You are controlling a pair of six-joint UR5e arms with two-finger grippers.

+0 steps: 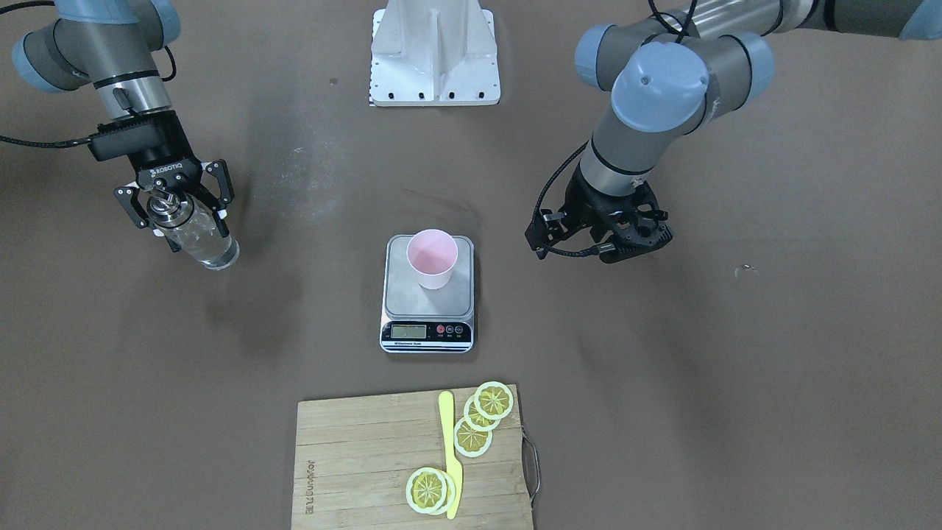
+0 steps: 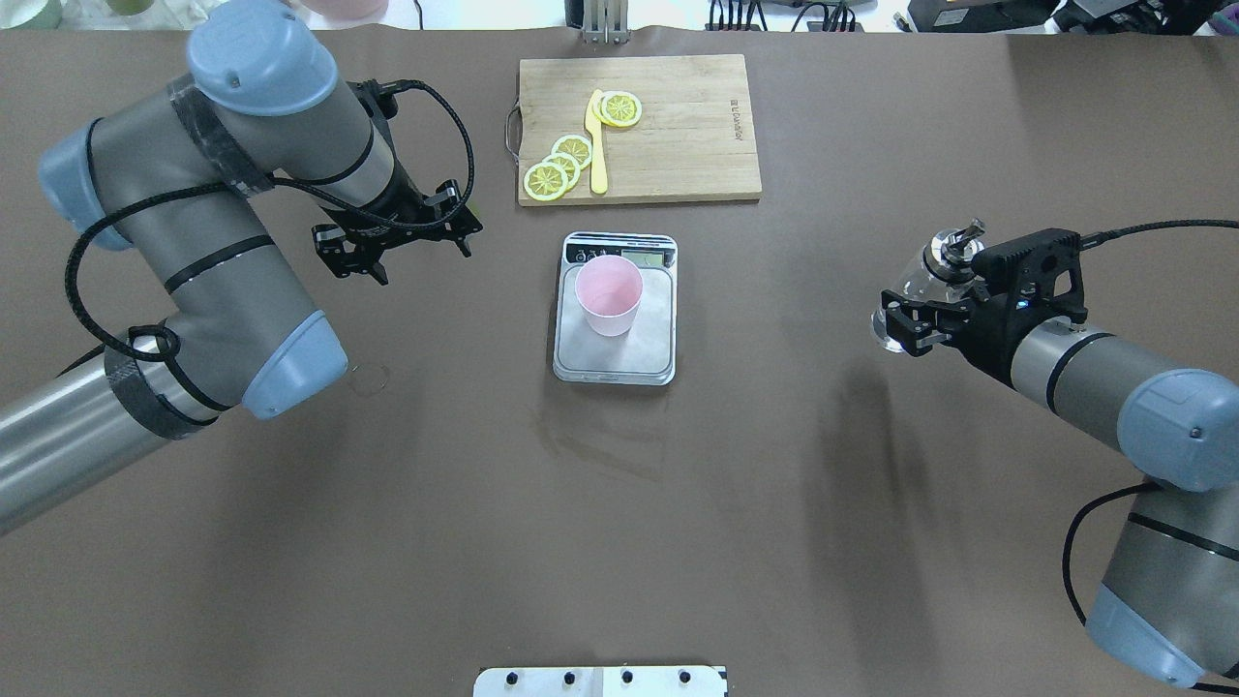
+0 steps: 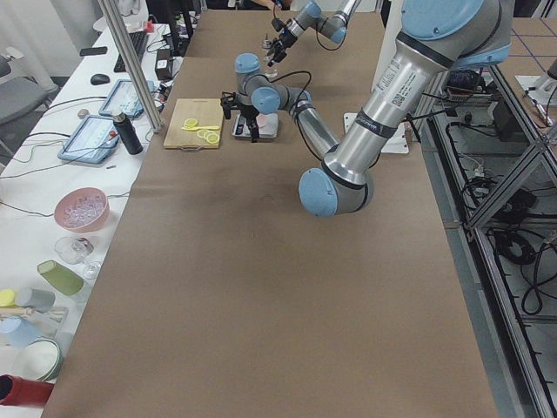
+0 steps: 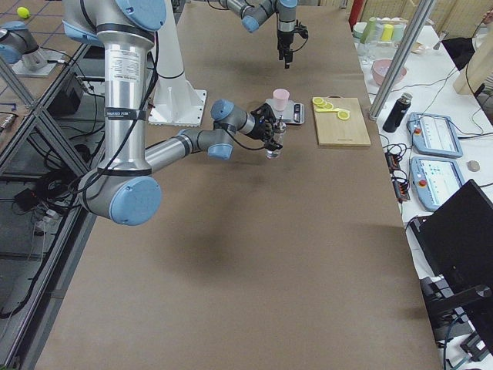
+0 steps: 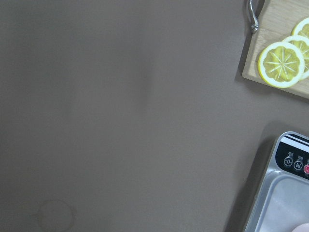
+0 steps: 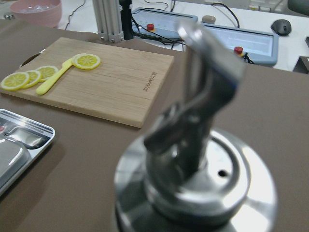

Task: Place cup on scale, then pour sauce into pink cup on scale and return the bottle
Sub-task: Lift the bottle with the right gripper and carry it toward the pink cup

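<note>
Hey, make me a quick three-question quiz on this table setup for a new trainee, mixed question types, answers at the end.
1. True or false: the cup stands on the scale.
2. Which claw holds the bottle? A the left; B the right; C neither.
3. Fill in: the knife lies on the ____, among lemon slices.
Key: 1 true; 2 B, the right claw; 3 board.
</note>
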